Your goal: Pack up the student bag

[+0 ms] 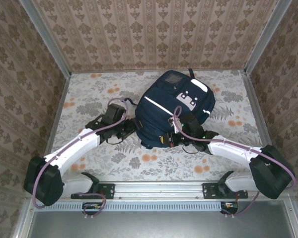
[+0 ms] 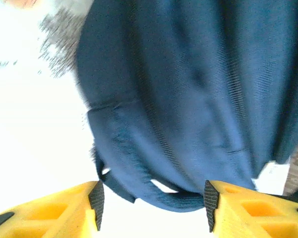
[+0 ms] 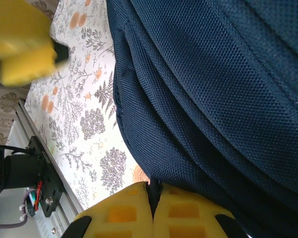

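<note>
The student bag (image 1: 176, 101) is seen lying flat on the tabletop (image 1: 99, 89), towards the far edge and a little right of the middle, with its white stripes and grey-white patches turned upward. Its near end is flanked by both arms.

The left tool (image 1: 131, 130) is held at the bag's near left corner. In the left wrist view its yellow fingers (image 2: 64, 208) are spread wide apart, so the tool is open and nothing is gripped. The navy fabric is seen just ahead of the black pads (image 2: 97, 198), and a dark strap (image 2: 154, 196) of the bag is slung across the gap between them.

The right tool (image 1: 168, 139) is placed at the bag's near edge, close to the middle of that edge. In the right wrist view its two yellow fingers (image 3: 124, 213) are pressed together with only a thin dark seam between them, so the tool is closed. Its tips are set against the underside of the bag's folded fabric; whether any cloth is pinched in the seam cannot be told. Beyond the bag, the floral tabletop and the metal rail (image 3: 44, 193) at the near edge are shown, and a yellow finger of the left tool is seen blurred in the upper left corner
</note>
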Available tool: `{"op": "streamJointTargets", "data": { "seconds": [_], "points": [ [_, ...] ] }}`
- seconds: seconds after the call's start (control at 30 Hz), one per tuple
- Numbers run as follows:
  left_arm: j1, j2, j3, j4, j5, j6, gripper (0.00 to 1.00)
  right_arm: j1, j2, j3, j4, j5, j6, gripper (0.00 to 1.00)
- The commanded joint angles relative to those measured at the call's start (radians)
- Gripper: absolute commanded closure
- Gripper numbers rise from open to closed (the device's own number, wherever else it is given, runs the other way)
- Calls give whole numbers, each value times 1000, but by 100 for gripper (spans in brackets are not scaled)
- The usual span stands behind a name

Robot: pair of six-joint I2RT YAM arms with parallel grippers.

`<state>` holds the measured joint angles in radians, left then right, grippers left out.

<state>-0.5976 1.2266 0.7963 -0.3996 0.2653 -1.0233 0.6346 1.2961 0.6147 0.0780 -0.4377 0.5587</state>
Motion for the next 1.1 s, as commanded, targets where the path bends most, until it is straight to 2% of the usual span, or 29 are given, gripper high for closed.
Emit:
{"op": "streamJointTargets", "data": {
  "seconds": [0.0, 0.4, 0.47, 0.6, 0.63, 0.9, 1.07],
  "points": [
    [-13, 19, -50, 94, -3, -94, 45, 2, 2, 1, 90, -47, 45, 100],
    [-55, 271, 48, 205, 1, -80, 53, 6, 4, 7, 80, -61, 55, 100],
    [-55, 299, 55, 208, 0, -71, 62, 7, 2, 9, 68, -57, 50, 100],
    [-24, 281, 57, 174, -21, -19, 96, 7, -1, 40, -66, -24, -33, 100],
    [-12, 264, 58, 157, -33, 2, 100, 7, -4, 43, -88, -19, -50, 100],
    [162, 100, 7, 64, -48, 73, 100, 7, -16, 42, -189, 34, -123, 100],
    [221, 43, -5, 35, -31, 83, 100, 7, -11, 43, -227, 181, -137, 100]
  ]
}}
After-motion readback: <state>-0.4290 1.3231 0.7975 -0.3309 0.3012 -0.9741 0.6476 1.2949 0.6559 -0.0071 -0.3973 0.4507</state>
